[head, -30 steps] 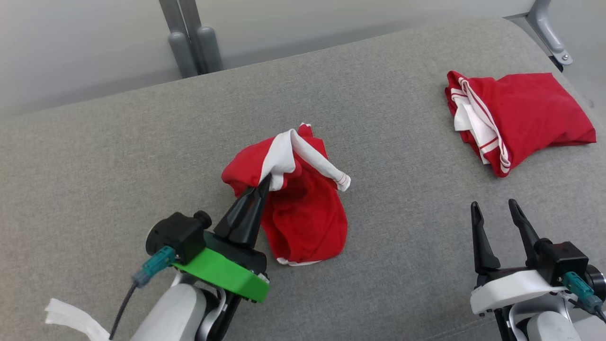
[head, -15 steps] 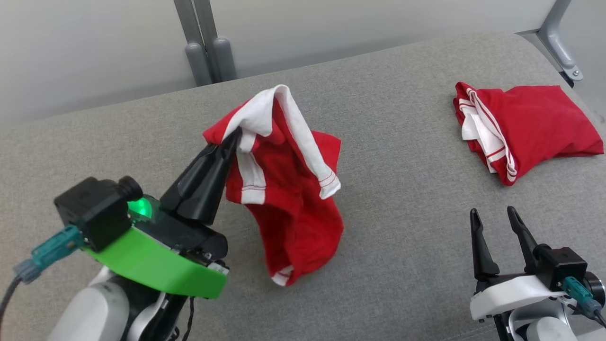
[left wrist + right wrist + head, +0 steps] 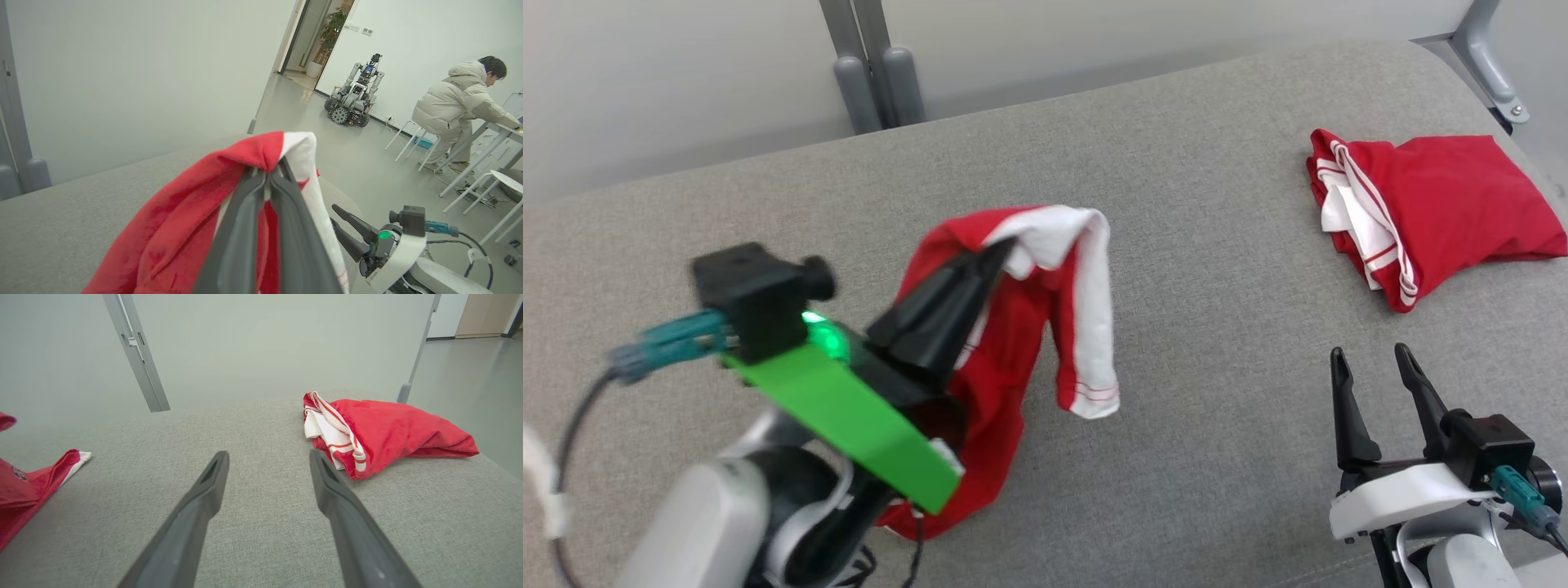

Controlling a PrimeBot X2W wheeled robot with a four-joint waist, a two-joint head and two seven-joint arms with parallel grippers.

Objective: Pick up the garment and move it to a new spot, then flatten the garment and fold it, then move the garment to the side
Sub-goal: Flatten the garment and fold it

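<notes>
The garment (image 3: 1013, 343) is red with white trim and hangs in a bunch above the grey cushion. My left gripper (image 3: 1005, 249) is shut on its top fold, where red meets white. The left wrist view has the cloth (image 3: 196, 228) draped over both closed fingers (image 3: 241, 228). One corner of the garment (image 3: 28, 486) lies at the left edge of the right wrist view. My right gripper (image 3: 1368, 359) stands open at the lower right with nothing between its fingers (image 3: 196, 510), low over bare cushion.
A second red and white garment (image 3: 1429, 208) lies folded at the far right of the grey cushion (image 3: 1217, 245). Grey metal posts (image 3: 874, 73) rise behind the back edge. In the left wrist view a person (image 3: 457, 110) sits at a table, and another robot (image 3: 355, 102) stands by the wall.
My left gripper has lifted the garment off the cushion and carried it almost straight up; the cloth now hangs and swings. The right arm has stayed put. The head camera shifted slightly.
</notes>
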